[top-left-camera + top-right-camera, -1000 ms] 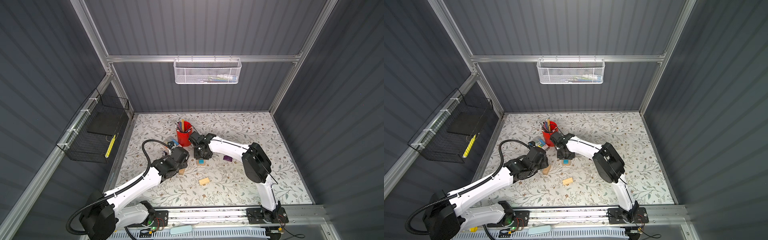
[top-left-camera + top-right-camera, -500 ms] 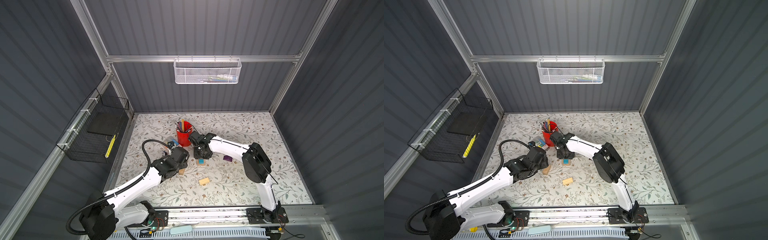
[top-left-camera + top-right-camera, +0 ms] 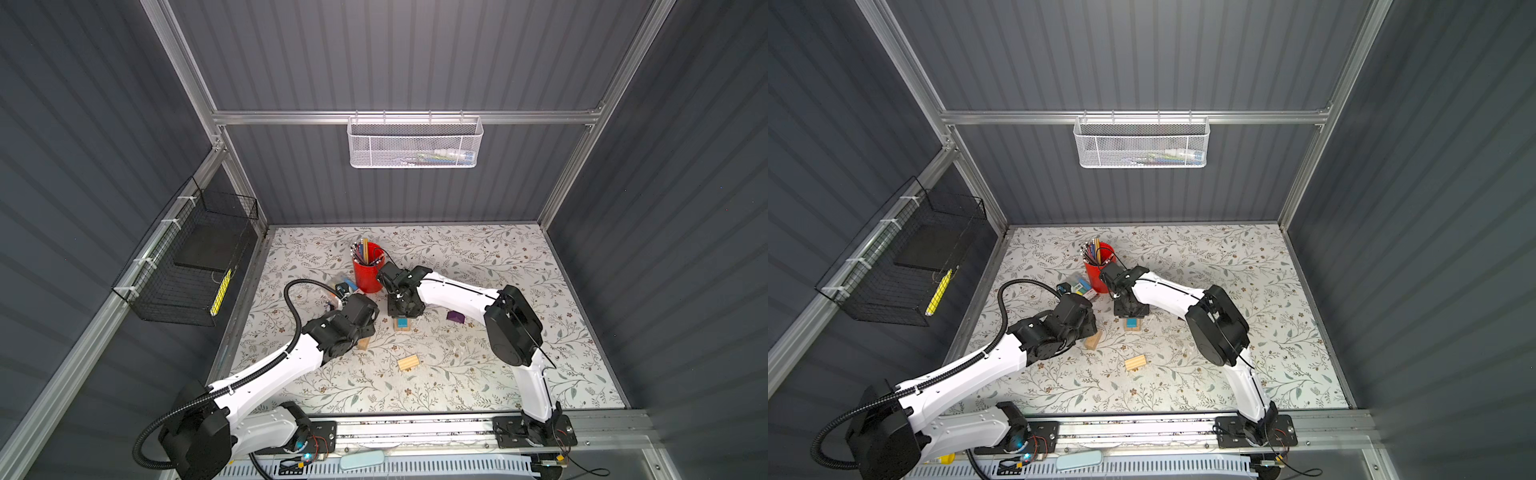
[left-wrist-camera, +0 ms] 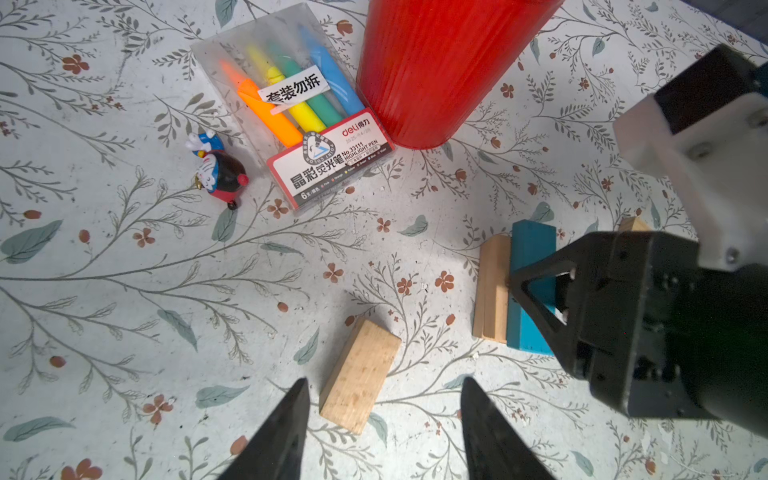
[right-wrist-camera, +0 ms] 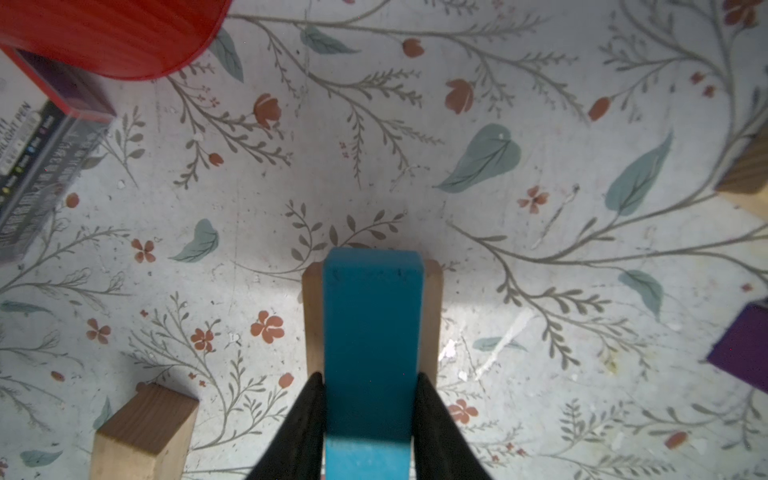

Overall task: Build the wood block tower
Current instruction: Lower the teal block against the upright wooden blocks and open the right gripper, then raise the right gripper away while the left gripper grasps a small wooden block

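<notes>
Since earlier little is shifting: the blue block [image 5: 372, 332] is lying centred on the tan stack [image 5: 313, 316], our right gripper [image 5: 370, 378] pinching it. We are seating it; next we are needing a straight release upward. Our left gripper [image 4: 385, 380] is hanging open over a loose brick [image 4: 359, 374]; the red cup [image 4: 436, 70] is crowding behind, upward being free.

A tan block [image 4: 359, 376] lies below the left hand's [image 4: 385, 380] parted fingers [image 4: 286, 432].

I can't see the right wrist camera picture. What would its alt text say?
The right gripper clamps a blue block lying on a stack of tan bricks on a flowery table. A loose tan block, a purple block and a red cup sit nearby.
</notes>
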